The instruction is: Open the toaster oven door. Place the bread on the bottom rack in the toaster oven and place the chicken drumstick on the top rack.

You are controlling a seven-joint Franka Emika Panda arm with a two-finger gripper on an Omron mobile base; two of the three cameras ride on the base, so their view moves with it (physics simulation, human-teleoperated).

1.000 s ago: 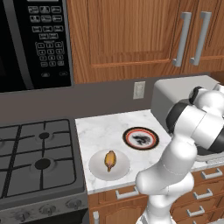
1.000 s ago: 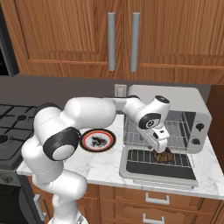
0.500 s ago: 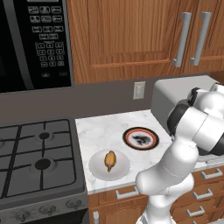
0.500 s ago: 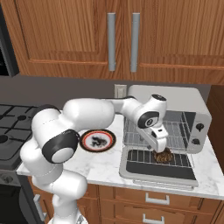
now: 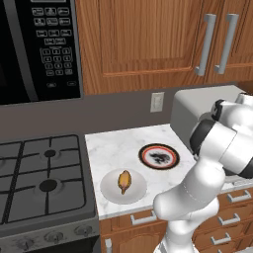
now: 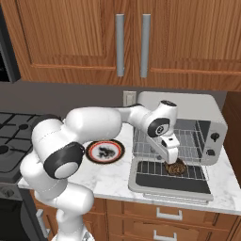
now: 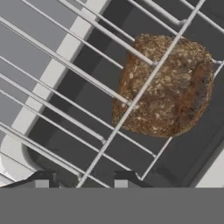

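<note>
Tool [image 6: 173, 162] lifted; bread [image 6: 177, 168] on bottom rack [image 6: 155, 168].

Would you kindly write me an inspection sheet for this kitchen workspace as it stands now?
Surface: white marble counter.
Job's things: silver-grey toaster oven, its door folded down open; dark brown lumpy bread on pulled-out bottom wire rack; golden-orange chicken drumstick on white plate.
Clutter: red-rimmed dark plate with a printed design.
Grippers: gripper open, just above the bread.
Cables: nothing seen.
Surroundings: gas stove, black microwave, wooden cabinets, wall outlet.
</note>
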